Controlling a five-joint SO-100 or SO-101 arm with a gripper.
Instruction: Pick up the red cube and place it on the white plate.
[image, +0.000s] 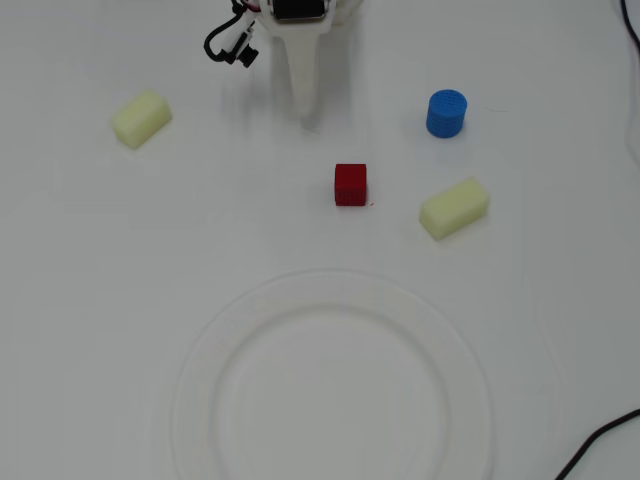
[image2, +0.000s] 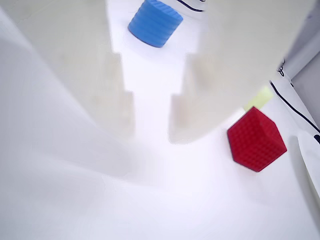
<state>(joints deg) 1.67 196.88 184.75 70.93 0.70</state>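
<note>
The red cube (image: 350, 184) sits on the white table, just behind the white plate (image: 330, 287), which fills the lower middle of the overhead view. My gripper (image: 306, 112) points down at the table behind and a little left of the cube, apart from it. In the wrist view the gripper (image2: 150, 132) has a narrow gap between its white fingers (image2: 112, 95), with only bare table in it. There the red cube (image2: 256, 140) lies to the right of the fingers, outside the gap.
A blue cylinder (image: 446, 113) stands right of the gripper and shows in the wrist view (image2: 155, 22) too. One pale yellow block (image: 454, 208) lies right of the cube, another (image: 141, 118) at far left. A black cable (image: 600, 440) crosses the lower right corner.
</note>
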